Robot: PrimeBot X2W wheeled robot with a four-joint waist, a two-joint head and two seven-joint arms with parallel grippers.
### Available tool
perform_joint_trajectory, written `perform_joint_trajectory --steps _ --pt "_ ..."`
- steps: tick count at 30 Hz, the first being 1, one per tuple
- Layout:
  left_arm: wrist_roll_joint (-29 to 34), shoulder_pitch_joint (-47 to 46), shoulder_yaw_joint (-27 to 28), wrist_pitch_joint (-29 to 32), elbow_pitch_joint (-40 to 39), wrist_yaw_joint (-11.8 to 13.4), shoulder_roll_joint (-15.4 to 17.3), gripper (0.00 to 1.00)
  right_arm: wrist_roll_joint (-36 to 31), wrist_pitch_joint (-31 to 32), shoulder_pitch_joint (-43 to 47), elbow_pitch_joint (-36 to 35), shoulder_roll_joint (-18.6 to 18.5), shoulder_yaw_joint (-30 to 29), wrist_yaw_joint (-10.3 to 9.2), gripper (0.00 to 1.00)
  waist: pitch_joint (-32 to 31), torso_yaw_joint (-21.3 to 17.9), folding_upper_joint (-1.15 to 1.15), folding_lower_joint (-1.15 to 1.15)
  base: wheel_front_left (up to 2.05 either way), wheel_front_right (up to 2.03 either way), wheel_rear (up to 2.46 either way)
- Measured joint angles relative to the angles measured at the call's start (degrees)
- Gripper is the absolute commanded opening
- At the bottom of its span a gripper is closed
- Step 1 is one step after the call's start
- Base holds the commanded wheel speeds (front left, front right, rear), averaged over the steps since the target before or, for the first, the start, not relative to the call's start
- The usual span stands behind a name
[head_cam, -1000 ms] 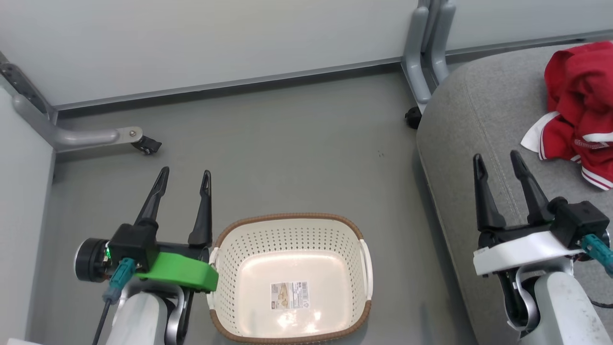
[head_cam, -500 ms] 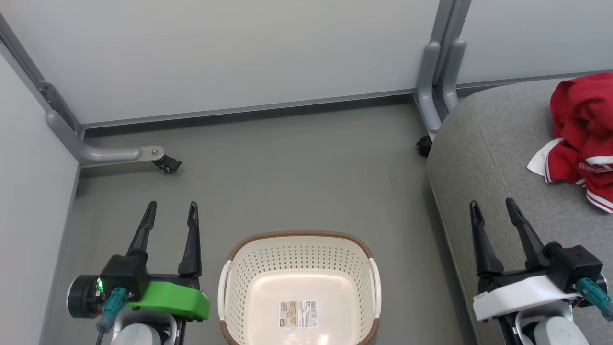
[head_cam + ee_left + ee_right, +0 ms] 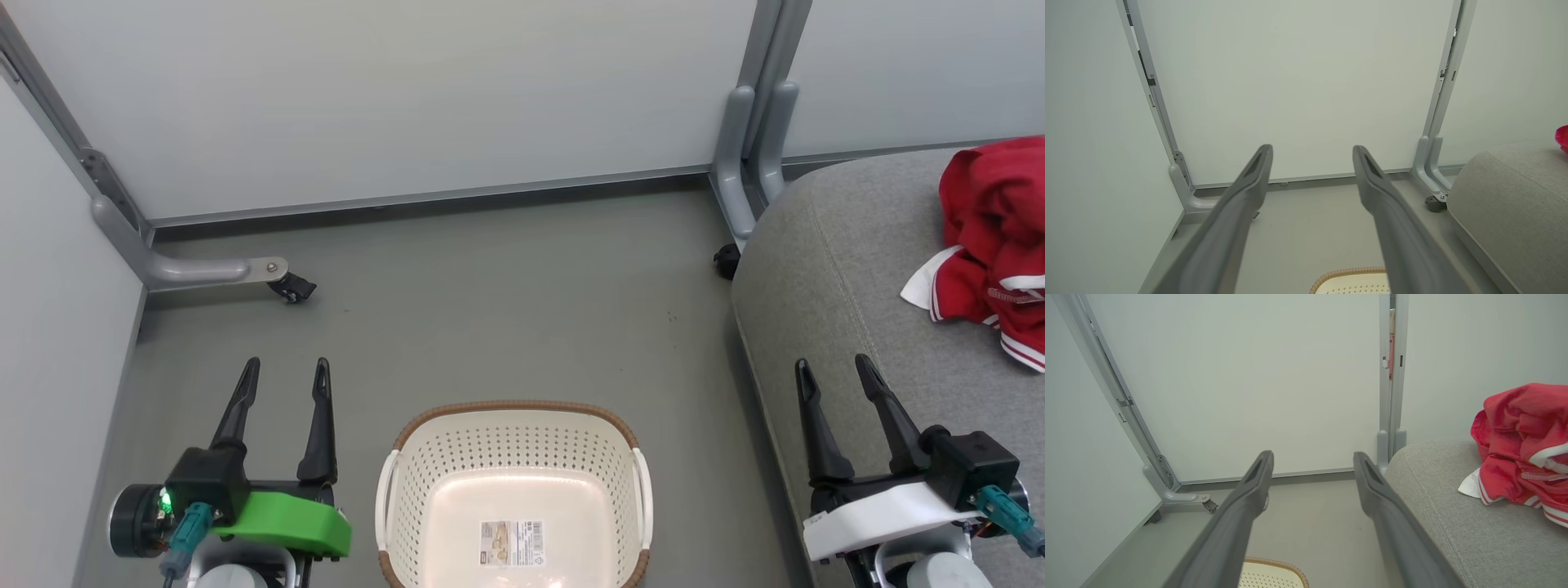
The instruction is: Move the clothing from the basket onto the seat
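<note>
Basket (image 3: 510,441), cream perforated plastic with a brown woven-look rim, stood on the grey floor (image 3: 506,310) between the two grippers and near the left edge of the seat (image 3: 833,269); its bottom carried one printed label sticker (image 3: 511,543), the lettering too small to read. Clothing (image 3: 992,237), red with white stripe trim, lay heaped on the seat toward its right side, well apart from the basket, any writing on its white band illegible. Left gripper (image 3: 287,365) and right gripper (image 3: 832,363) each had jaws spread wide, holding nothing.
</note>
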Motion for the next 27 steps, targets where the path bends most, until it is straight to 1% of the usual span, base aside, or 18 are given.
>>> perform_joint_trajectory --steps 9,10,15,17,27 --pt "0.47 0.01 0.48 0.00 0.71 -0.05 -0.23 1.00 0.09 0.00 -0.03 0.29 0.00 0.03 0.00 1.00 0.02 0.27 0.00 0.00 0.00 0.00 0.00" --pt "0.49 0.03 0.52 0.00 0.74 -0.05 -0.29 0.00 0.11 0.00 -0.01 0.40 0.03 0.04 0.00 0.00 0.03 0.29 0.00 0.00 0.00 0.00 0.00" --pt "0.43 0.82 0.29 0.37 3.52 -0.04 -0.51 0.00 0.14 0.11 0.76 2.96 0.49 0.22 0.00 0.00 0.02 0.28 0.00 0.00 0.00 0.00 0.00" --pt "-0.79 1.04 0.44 1.09 4.03 -0.04 -0.58 0.00 1.55 0.47 0.98 3.37 0.57 0.24 0.00 0.00 0.02 0.23 0.00 0.00 0.00 0.00 0.00" --pt "-12.11 1.03 1.85 3.90 3.99 -0.30 -0.59 0.00 12.25 3.02 0.85 4.15 0.37 -0.14 0.00 0.00 0.02 -0.07 0.00 0.00 0.00 0.00 0.00"
